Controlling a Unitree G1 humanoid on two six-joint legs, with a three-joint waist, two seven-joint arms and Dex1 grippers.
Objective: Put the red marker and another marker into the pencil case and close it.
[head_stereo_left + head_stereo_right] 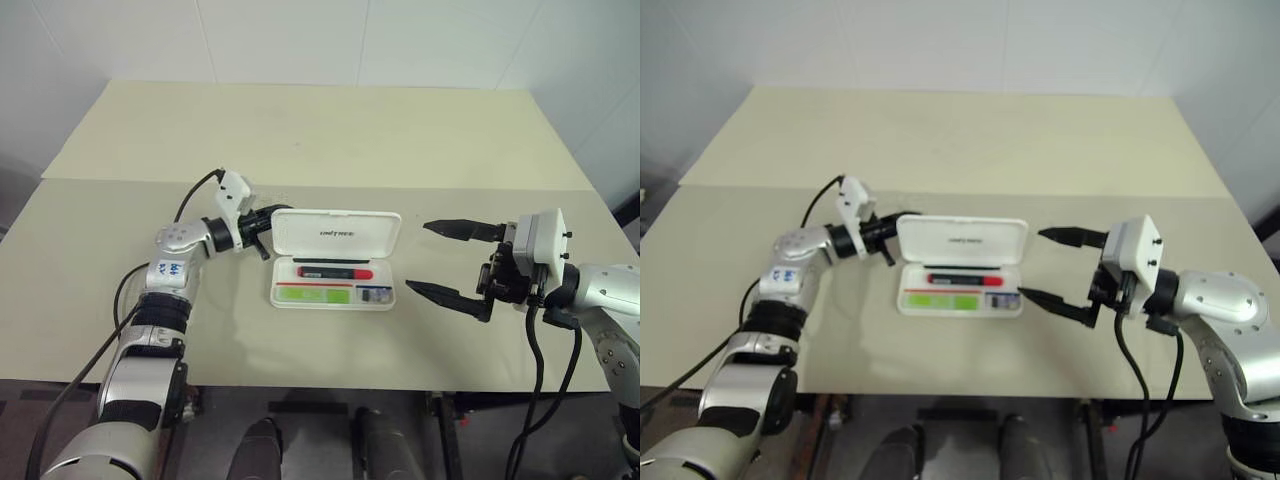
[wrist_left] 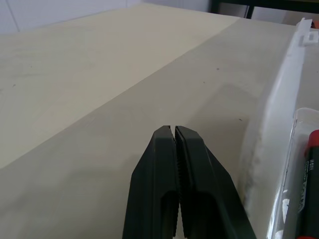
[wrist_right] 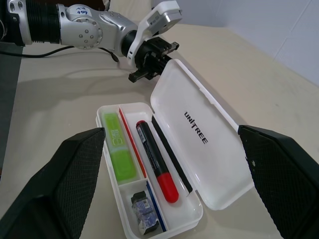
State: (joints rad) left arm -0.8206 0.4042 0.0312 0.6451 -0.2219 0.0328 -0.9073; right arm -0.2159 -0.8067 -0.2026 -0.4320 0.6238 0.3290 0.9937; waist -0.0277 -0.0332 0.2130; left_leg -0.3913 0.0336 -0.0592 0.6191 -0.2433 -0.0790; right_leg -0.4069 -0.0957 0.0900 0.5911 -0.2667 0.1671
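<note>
The white pencil case [image 1: 283, 297] lies open at the table's middle, its "UNITREE" lid [image 1: 336, 232] standing up at the back. Inside, the red marker [image 1: 335, 271] rests in the rear compartment and the green highlighter [image 1: 313, 293], the other marker, in the front one. My left gripper [image 1: 268, 222] is shut and empty, its tips just behind the lid's left end; the left wrist view has the shut fingers [image 2: 192, 169] beside the lid's back [image 2: 279, 114]. To the right of the case my right gripper [image 1: 417, 257] hangs wide open, holding nothing and pointing at it.
A small dark item [image 3: 144, 209] fills the case's little end compartment. A seam [image 1: 420, 188] runs across the beige table behind the case. The table's front edge [image 1: 330, 385] is near me, and a white wall stands beyond the far edge.
</note>
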